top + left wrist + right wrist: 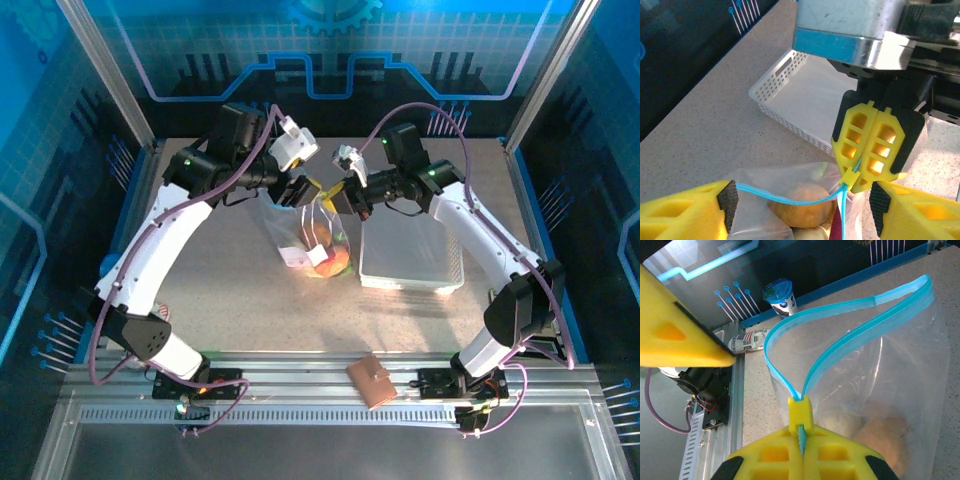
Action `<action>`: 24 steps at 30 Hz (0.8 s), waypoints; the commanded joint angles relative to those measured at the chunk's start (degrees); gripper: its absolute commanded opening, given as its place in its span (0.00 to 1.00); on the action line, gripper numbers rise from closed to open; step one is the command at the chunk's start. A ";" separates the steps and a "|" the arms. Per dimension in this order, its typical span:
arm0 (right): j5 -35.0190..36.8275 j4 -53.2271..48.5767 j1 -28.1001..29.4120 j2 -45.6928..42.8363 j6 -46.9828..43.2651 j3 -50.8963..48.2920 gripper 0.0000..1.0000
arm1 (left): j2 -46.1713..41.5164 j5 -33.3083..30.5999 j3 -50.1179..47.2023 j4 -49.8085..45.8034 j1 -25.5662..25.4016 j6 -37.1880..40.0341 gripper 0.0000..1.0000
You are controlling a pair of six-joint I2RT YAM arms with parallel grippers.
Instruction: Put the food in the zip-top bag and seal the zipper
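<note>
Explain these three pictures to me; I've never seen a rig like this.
These are two white robot arms bolted to a table. The overhead picture looks down on both arms. The other two pictures come from a camera on each wrist. On the table sits a white perforated basket, and a brown wallet lies near the front edge. Between the arms is a clear zip-top bag with toy food inside. The right end effector, its yellow fingers shut, pinches the blue zipper at its slider. The left end effector is open, with both fingers off to one side of the bag's gaping mouth.
</note>
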 commanded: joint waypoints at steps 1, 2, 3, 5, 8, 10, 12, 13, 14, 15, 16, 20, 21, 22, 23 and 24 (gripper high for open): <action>-0.93 -0.89 -0.66 -0.40 -0.19 0.02 0.00 | 2.04 4.15 2.62 -3.37 -0.72 3.33 0.73; -0.99 -0.98 -0.80 -0.38 -0.19 -0.02 0.00 | 2.62 4.82 3.33 -4.03 -0.85 3.63 0.74; -1.04 -1.07 -0.88 -0.34 -0.19 -0.02 0.00 | 3.16 5.41 4.15 -4.87 -0.87 3.83 0.75; -1.14 -1.18 -1.11 -0.53 -0.24 0.01 0.00 | 5.13 6.59 6.32 -7.36 -1.20 4.79 0.75; -1.21 -1.10 -1.32 -0.67 -0.22 -0.19 0.00 | 7.80 6.81 9.38 -10.77 -1.76 5.98 0.75; -1.28 -1.00 -1.40 -0.62 -0.19 -0.27 0.00 | 9.14 7.09 10.81 -12.35 -2.02 6.33 0.74; -1.31 -1.00 -1.55 -0.54 -0.19 -0.29 0.00 | 10.18 7.39 11.83 -13.43 -2.25 6.67 0.73; -1.29 -0.99 -1.59 -0.50 -0.18 -0.25 0.00 | 10.68 7.57 12.52 -14.25 -2.23 6.93 0.71; -1.26 -1.02 -1.67 -0.34 -0.17 -0.32 0.00 | 11.39 7.72 13.14 -15.12 -2.23 7.04 0.69; -1.37 -1.00 -1.79 -0.35 -0.19 -0.30 0.00 | 11.87 7.85 13.79 -15.95 -2.25 7.23 0.67; -1.49 -0.99 -1.92 -0.42 -0.19 -0.31 0.00 | 12.53 8.05 14.51 -16.97 -2.19 7.43 0.64; -1.71 -0.86 -2.11 -0.51 -0.28 -0.44 0.00 | 15.07 8.78 17.42 -20.39 -2.24 7.93 0.46; -1.77 -0.74 -2.18 -0.63 -0.26 -0.49 0.00 | 15.60 9.14 17.86 -21.15 -2.24 8.03 0.43; -1.93 -0.69 -2.24 -0.60 -0.36 -0.52 0.00 | 16.17 9.66 18.53 -21.91 -2.20 8.20 0.42; -2.10 -0.72 -2.20 -0.69 -0.34 -0.52 0.00 | 16.59 9.98 19.02 -22.37 -2.25 8.21 0.42; -2.09 -0.66 -2.28 -0.75 -0.32 -0.56 0.00 | 16.82 10.28 19.24 -22.58 -2.23 8.21 0.43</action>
